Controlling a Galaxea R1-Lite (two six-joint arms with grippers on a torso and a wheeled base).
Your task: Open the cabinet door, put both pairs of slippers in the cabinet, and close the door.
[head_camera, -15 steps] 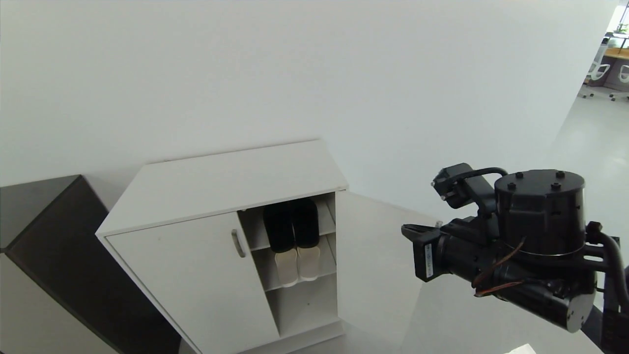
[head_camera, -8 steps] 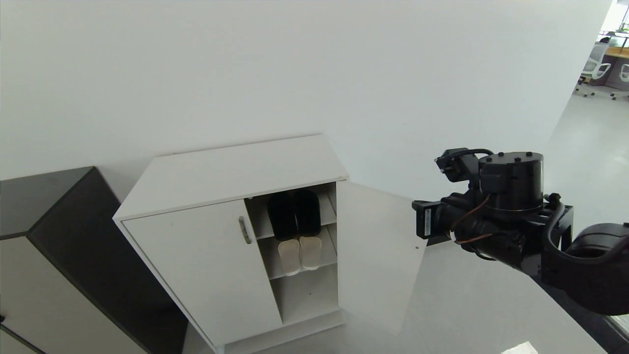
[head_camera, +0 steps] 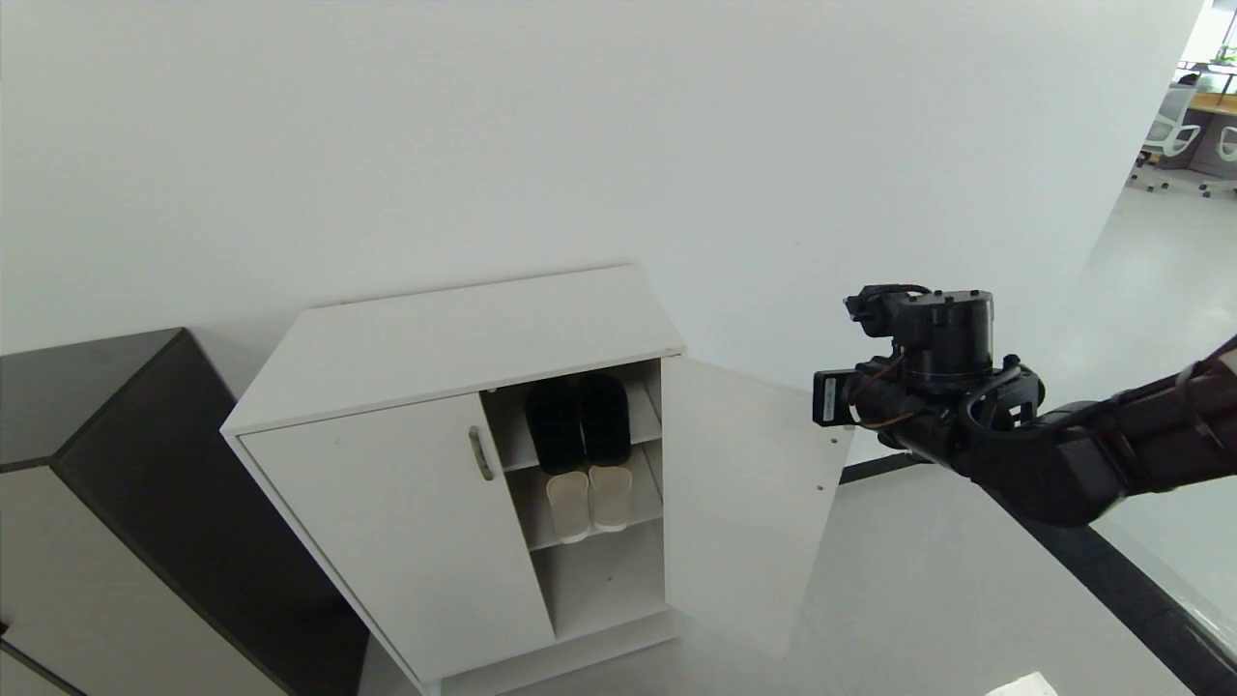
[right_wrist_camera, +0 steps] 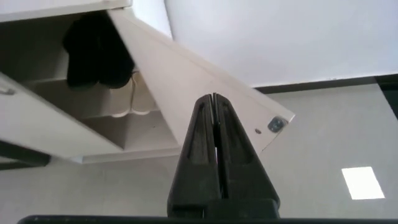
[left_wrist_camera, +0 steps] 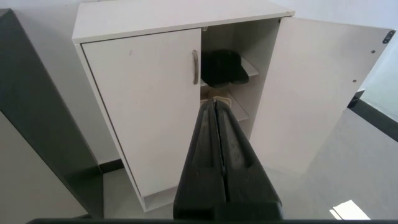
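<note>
Near the free edge of the open cabinet door [head_camera: 744, 483], the right gripper [right_wrist_camera: 213, 98] has its fingers pressed together, holding nothing. The left gripper [left_wrist_camera: 214, 102] is likewise closed and empty; black slippers [head_camera: 578, 420] sit one shelf above white slippers [head_camera: 588, 498] inside the cabinet [head_camera: 454, 333].

office: swivel chairs [head_camera: 1174, 135] at desk [head_camera: 1216, 104] past white partition wall [head_camera: 580, 145], pale polished floor [head_camera: 1160, 251].

1. The cabinet [head_camera: 454, 338] was plain white, its handle [head_camera: 475, 452] silver-grey.
2. There were black slippers [head_camera: 578, 425] and cream slippers [head_camera: 588, 498], both plain.
3. The neighbouring unit [head_camera: 145, 464] was dark grey.
4. The left gripper [left_wrist_camera: 214, 106] and the right gripper [right_wrist_camera: 212, 99] were black.
</note>
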